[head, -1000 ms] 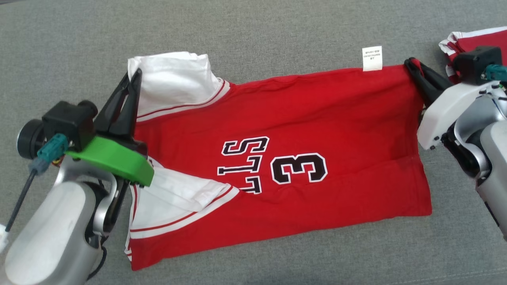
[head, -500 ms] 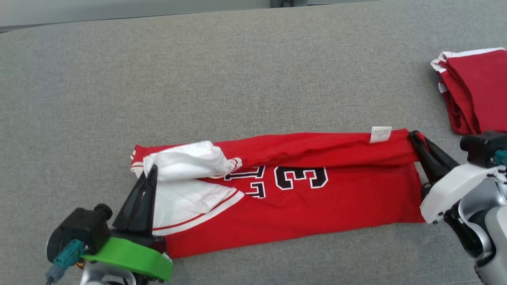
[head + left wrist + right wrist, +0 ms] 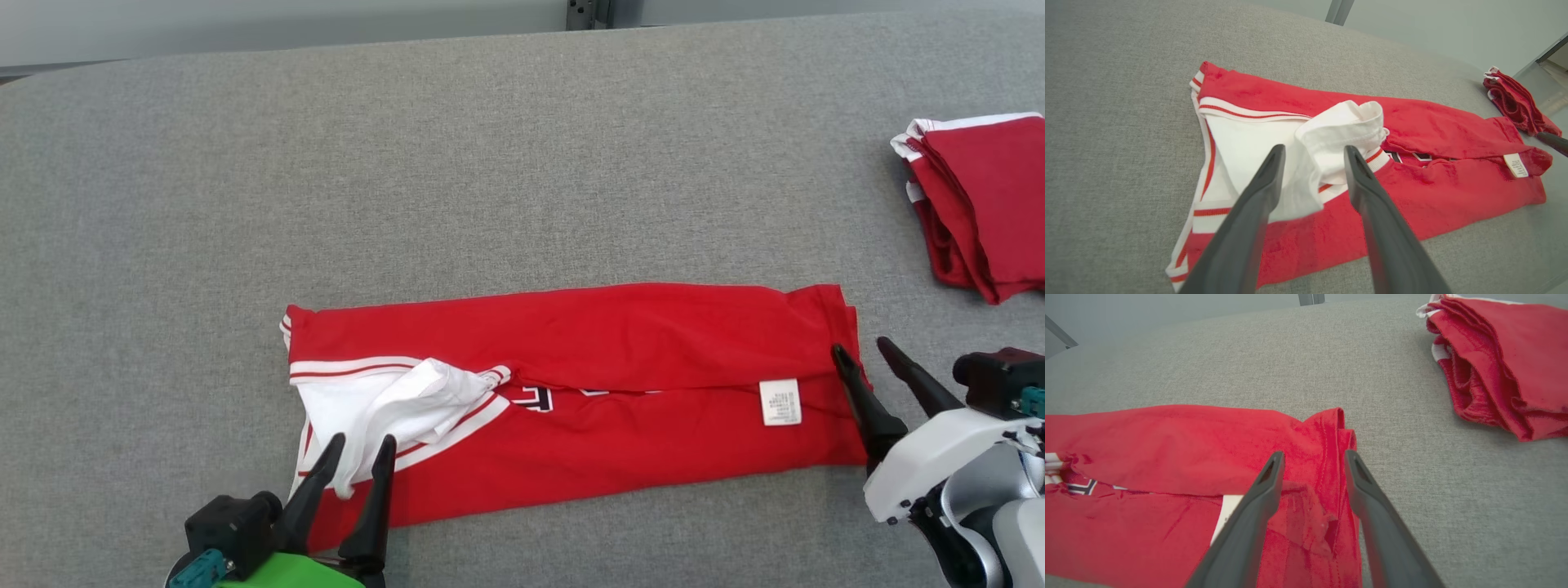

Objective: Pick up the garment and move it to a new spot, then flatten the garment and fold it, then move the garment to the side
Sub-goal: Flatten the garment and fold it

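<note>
My left claw [image 3: 363,441] stands open over the white sleeve [image 3: 384,400] of the folded red shirt [image 3: 620,335]. My right claw [image 3: 860,346] is open too, at the other end.

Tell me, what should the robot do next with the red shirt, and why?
Probably pinch the bunched white sleeve with the open left gripper and tuck it flat: the red shirt already lies in a long strip, but that sleeve is rumpled on top.
</note>
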Robot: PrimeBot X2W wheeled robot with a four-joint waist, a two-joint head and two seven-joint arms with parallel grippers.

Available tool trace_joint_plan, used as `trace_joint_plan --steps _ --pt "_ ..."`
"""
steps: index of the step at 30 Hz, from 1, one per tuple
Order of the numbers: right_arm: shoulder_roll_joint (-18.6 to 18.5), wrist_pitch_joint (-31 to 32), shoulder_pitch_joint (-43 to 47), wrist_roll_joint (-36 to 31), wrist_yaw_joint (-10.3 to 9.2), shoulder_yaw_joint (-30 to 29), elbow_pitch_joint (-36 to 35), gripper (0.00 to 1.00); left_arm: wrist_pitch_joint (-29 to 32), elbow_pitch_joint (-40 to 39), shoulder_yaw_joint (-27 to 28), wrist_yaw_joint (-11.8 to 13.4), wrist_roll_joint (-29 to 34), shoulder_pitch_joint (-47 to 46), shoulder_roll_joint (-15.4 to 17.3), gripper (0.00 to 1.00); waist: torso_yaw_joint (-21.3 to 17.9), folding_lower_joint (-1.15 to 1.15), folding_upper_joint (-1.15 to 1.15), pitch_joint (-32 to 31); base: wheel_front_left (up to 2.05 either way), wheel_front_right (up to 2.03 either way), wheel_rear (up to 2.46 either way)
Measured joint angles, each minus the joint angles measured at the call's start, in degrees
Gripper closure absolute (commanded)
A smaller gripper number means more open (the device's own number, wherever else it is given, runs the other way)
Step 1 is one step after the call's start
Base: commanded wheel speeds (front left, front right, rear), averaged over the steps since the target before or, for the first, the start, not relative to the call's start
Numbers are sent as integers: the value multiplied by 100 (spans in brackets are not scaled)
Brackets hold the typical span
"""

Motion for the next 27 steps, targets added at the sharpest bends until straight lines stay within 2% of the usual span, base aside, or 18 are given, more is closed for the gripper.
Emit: trace_joint_plan --steps 9,12,16,21,27 --pt "519 -425 387 -198 0 -1200 -215 0 -370 -310 223 -19 -14 138 65 0 -1 0 0 -49 0 0 0" --pt "661 -445 388 -309 0 -1367 -231 0 -399 -305 188 -24 38 107 36 0 -18 0 0 -88 0 0 0" --pt "771 -416 328 -472 0 -1390 -200 0 -465 -223 197 8 191 -96 -46 0 -32 0 0 -136 0 0 0" --pt "876 -280 96 -558 0 -1025 49 0 -553 -5 226 9 254 -342 -233 0 -18 0 0 -209 0 0 0" --pt "834 -187 -296 -605 0 -738 938 0 -613 280 176 -56 296 -431 -379 0 53 0 0 -258 0 0 0"
